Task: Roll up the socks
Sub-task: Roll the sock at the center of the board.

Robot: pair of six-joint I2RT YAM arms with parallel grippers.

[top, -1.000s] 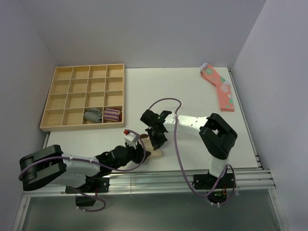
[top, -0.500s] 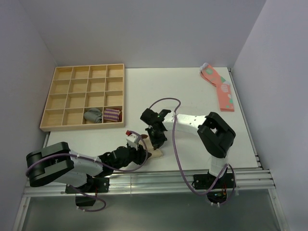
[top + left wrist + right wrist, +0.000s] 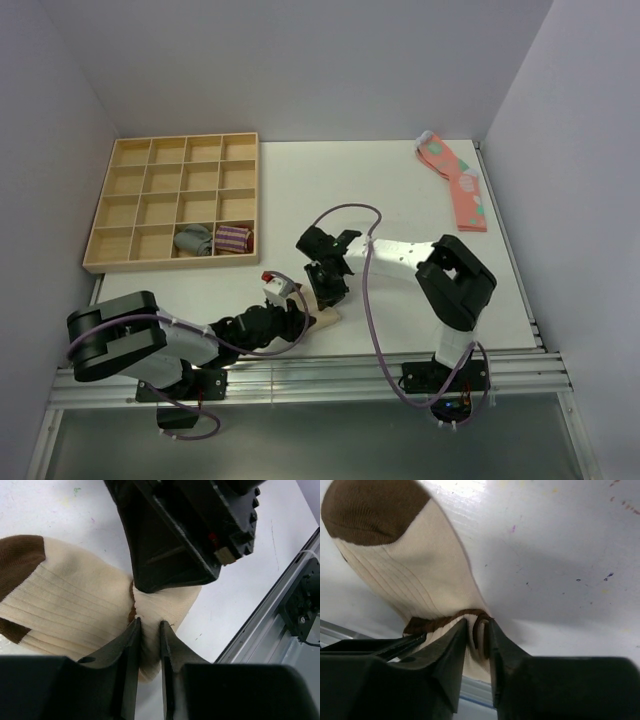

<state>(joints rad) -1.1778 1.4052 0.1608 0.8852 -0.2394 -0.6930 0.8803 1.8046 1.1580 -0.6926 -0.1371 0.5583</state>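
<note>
Left fingers (image 3: pixel 128 652) on the socks (image 3: pixel 75 605), arm (image 3: pixel 112 338) farther right now.

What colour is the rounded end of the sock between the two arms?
Dark brown, on a ribbed cream sock. Clearest in the right wrist view.

The left black two-finger gripper (image 3: pixel 150 626) is pinching the beige brown-banded ribbed fabric socks (image 3: pixel 75 600); the right black gripper (image 3: pixel 477 626) is pointing downward, jaws narrowly flanking a fold.
</note>
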